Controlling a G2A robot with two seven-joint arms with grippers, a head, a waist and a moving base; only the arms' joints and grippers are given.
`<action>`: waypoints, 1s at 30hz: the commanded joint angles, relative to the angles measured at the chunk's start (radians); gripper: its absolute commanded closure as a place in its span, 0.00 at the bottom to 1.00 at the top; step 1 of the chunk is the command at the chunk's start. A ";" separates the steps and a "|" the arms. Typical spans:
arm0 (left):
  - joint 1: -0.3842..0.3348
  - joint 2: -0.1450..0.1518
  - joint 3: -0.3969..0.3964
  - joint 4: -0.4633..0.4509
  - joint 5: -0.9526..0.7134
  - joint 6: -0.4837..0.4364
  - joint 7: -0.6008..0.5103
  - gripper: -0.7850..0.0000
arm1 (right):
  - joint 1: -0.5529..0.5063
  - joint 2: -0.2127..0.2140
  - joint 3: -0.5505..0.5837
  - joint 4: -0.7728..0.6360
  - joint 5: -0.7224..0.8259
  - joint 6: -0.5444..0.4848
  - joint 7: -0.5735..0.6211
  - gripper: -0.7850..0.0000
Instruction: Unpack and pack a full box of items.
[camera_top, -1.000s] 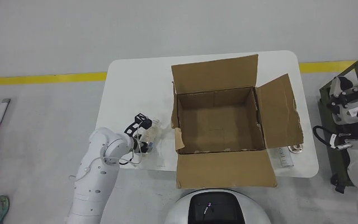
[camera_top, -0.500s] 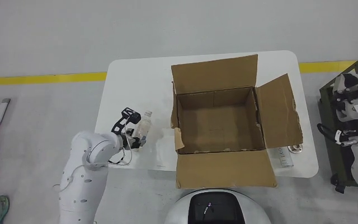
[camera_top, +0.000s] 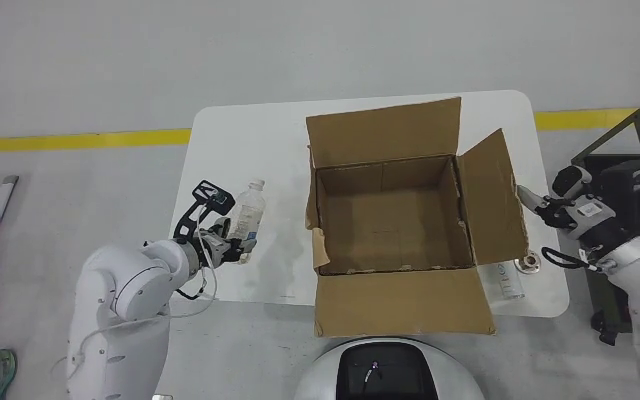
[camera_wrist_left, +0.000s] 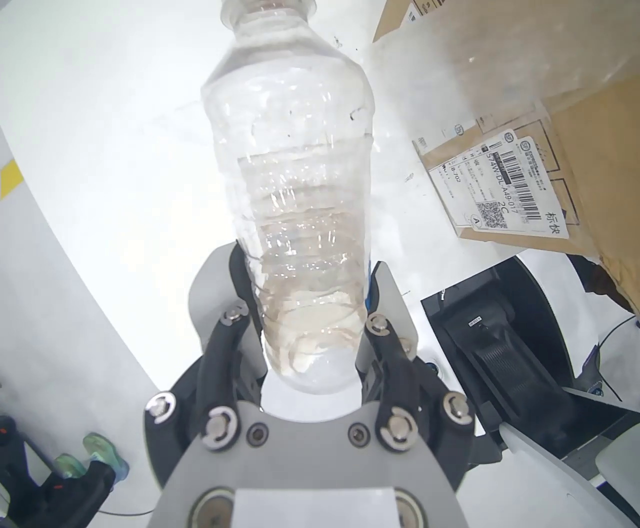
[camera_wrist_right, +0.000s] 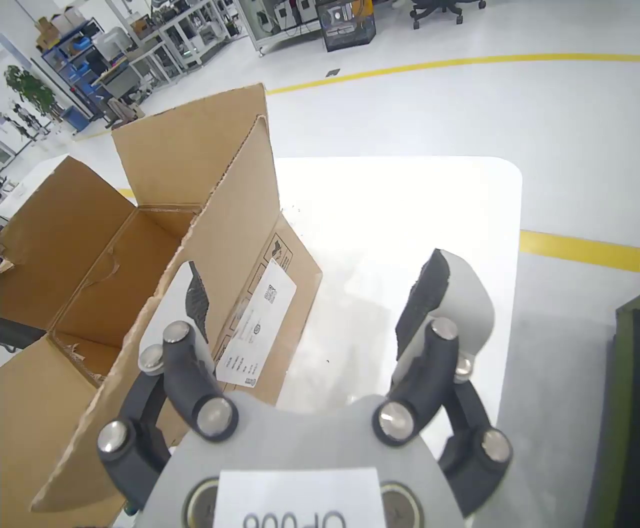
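Clear plastic water bottle (camera_top: 246, 211) is clamped near its base in my left gripper (camera_wrist_left: 307, 282), left of centre in the top view, over the white table (camera_top: 250, 140). My right gripper (camera_wrist_right: 315, 280) gapes wide beside the open brown cardboard box's (camera_top: 395, 215) right flap.

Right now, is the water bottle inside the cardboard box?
No, the left gripper holds the bottle over the table, beside the box and outside its walls.
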 joint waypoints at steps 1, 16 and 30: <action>0.000 0.000 0.000 0.000 0.000 0.000 0.000 1.00 | 0.000 0.000 0.000 0.000 0.000 0.001 -0.001 0.00; 0.012 0.003 0.005 -0.010 -0.009 -0.002 0.057 1.00 | -0.004 0.000 0.026 -0.090 0.264 0.125 0.005 0.00; -0.092 0.026 -0.088 -0.097 -0.298 0.071 -0.012 1.00 | 0.008 0.015 -0.087 -0.034 0.240 0.234 0.149 1.00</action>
